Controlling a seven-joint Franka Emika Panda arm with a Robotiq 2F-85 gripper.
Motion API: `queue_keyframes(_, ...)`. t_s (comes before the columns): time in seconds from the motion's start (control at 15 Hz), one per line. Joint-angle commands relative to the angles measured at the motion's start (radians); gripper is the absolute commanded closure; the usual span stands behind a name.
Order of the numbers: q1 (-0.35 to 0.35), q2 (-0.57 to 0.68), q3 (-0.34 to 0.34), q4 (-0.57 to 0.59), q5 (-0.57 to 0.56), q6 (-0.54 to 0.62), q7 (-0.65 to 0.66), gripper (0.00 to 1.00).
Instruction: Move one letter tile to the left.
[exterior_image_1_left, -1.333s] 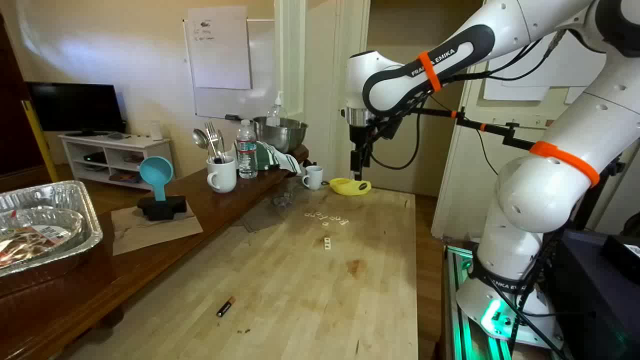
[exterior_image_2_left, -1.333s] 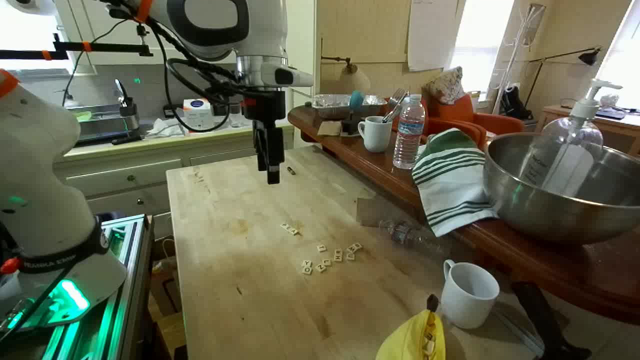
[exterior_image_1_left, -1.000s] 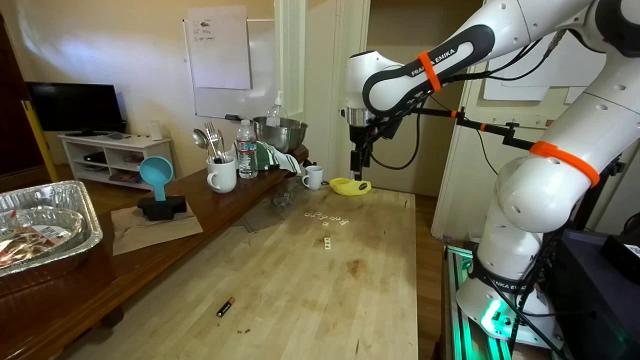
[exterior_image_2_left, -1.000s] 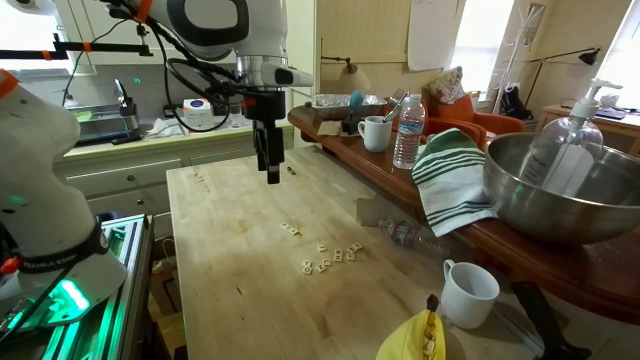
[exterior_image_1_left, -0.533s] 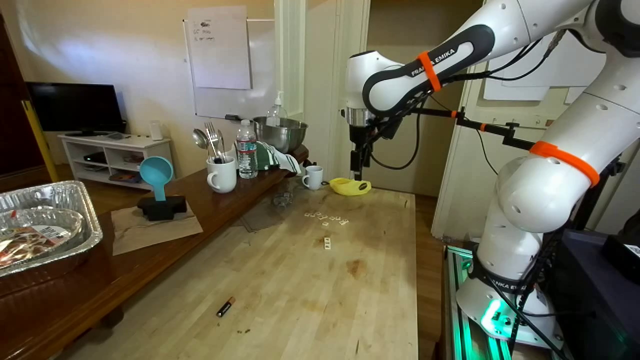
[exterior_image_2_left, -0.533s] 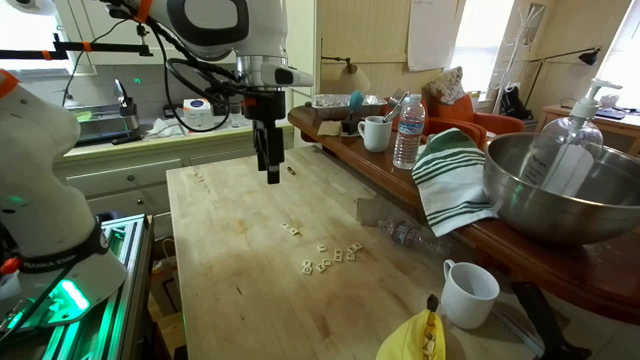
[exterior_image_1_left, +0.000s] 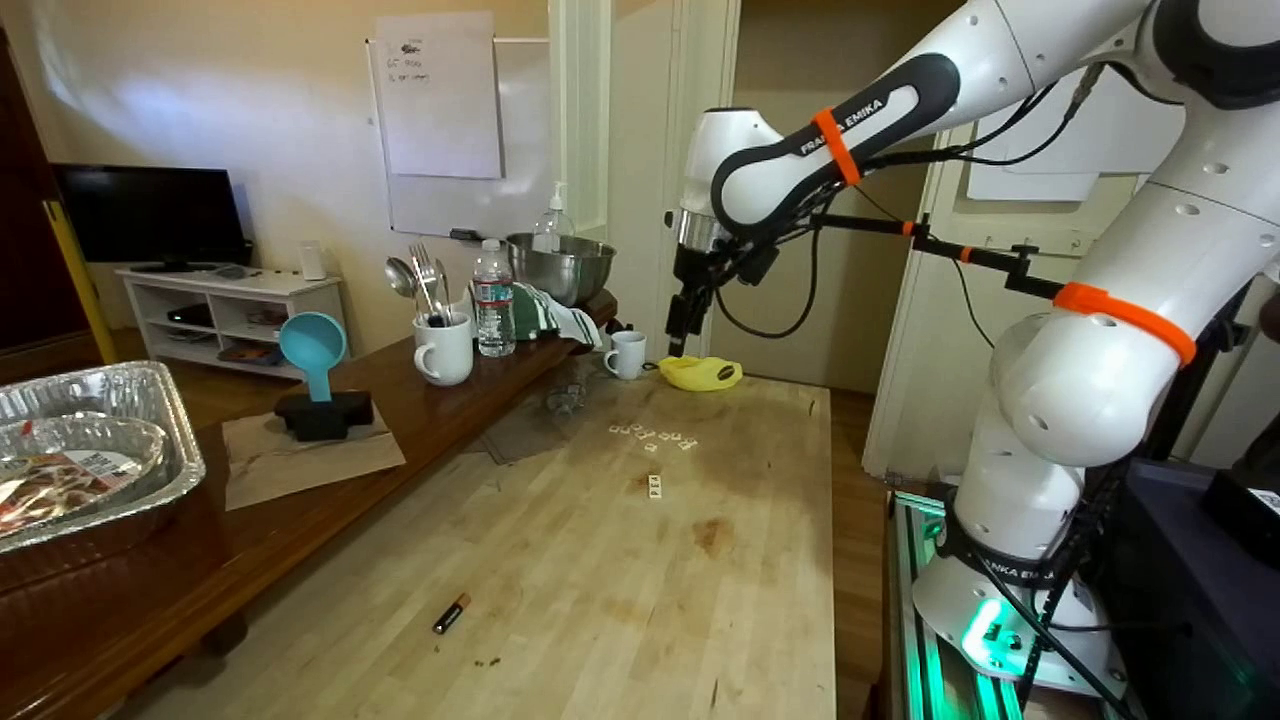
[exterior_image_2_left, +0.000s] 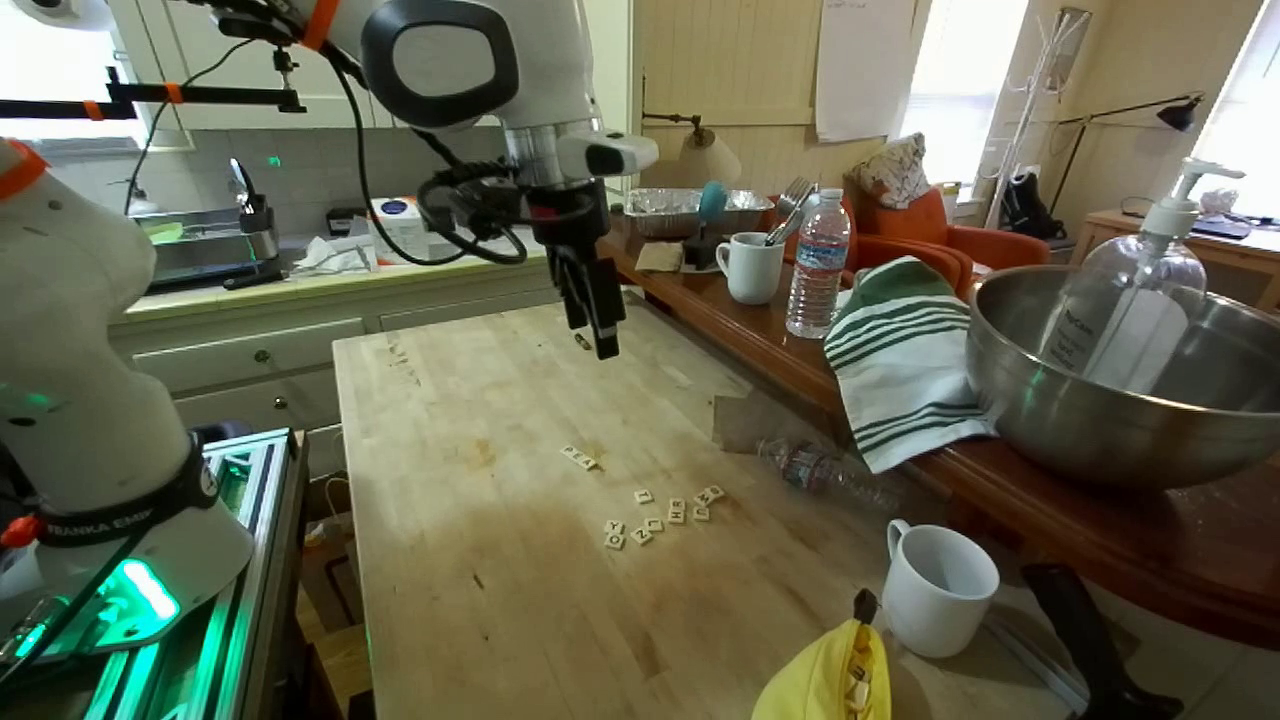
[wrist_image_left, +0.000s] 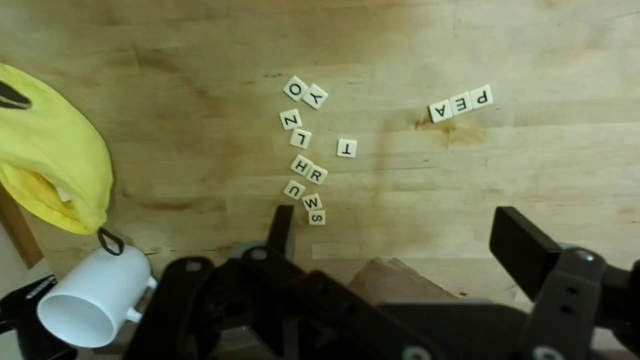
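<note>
Your gripper (wrist_image_left: 395, 222) hangs over the table (exterior_image_2_left: 540, 620), jaws spread wide, a wooden counter (exterior_image_1_left: 420, 425) edging one side; in the wrist view open room runs past the right jaw, letter tiles (wrist_image_left: 346, 148) lie ahead of the gap, a yellow pouch (wrist_image_left: 60, 150) and white mug (wrist_image_left: 107, 287) left of both jaws

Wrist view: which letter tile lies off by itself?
The T tile, alone between the PEA row and the scattered cluster; every other readable one sits in one of those groups.
</note>
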Motion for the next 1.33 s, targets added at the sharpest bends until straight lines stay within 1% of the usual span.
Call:
queue_keyframes(0.0,0.059,0.139,-0.068,0.073,0.170,0.052,-0.159,0.00)
queue_keyframes(0.07,0.063,0.168,-0.074,0.092,0.206,0.051,-0.195,0.00)
queue_keyframes(0.2,0.056,0.232,-0.074,0.135,0.238,0.049,-0.239,0.00)
queue_keyframes(0.4,0.036,0.327,-0.057,0.201,0.235,0.074,-0.263,0.00)
queue_keyframes(0.6,0.019,0.407,-0.044,0.241,0.208,0.154,-0.284,0.00)
queue_keyframes(0.8,0.001,0.474,-0.029,0.268,0.216,0.214,-0.316,0.00)
queue_keyframes(0.87,0.001,0.413,-0.023,0.231,0.202,0.184,-0.282,0.00)
queue_keyframes(1.07,-0.009,0.458,-0.015,0.253,0.199,0.201,-0.288,0.00)
queue_keyframes(1.27,-0.011,0.462,-0.014,0.260,0.199,0.201,-0.289,0.00)
